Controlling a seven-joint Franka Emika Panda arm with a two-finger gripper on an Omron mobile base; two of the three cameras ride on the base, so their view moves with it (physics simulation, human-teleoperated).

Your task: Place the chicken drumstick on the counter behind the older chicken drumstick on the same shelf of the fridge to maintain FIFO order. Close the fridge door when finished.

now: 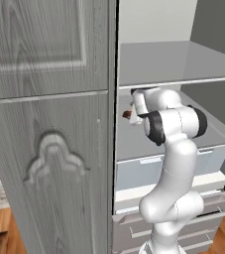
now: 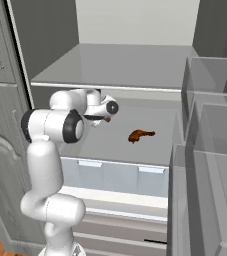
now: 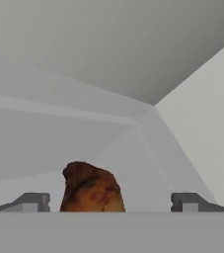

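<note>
My gripper (image 3: 111,202) is inside the fridge (image 2: 135,30), over the left part of the middle shelf (image 2: 110,142). Its fingers (image 3: 34,201) stand wide apart. The chicken drumstick (image 3: 91,190), glossy red-brown, sits between them with a gap on each side; it also pokes out at the gripper (image 2: 105,116) as a small brown tip (image 2: 107,119). The older chicken drumstick (image 2: 141,135) lies on the same shelf, to the right of my hand and nearer the front. From the left, the gripper (image 1: 133,115) and drumstick (image 1: 126,114) show just past the closed door (image 1: 49,149) panel beside the open compartment. The counter is out of view.
An upper shelf (image 2: 115,65) hangs close above my wrist. Translucent drawers (image 2: 115,175) sit below the middle shelf. Tall door bins (image 2: 210,150) line the right side. The closed panel's edge (image 1: 111,124) stands close on the arm's left.
</note>
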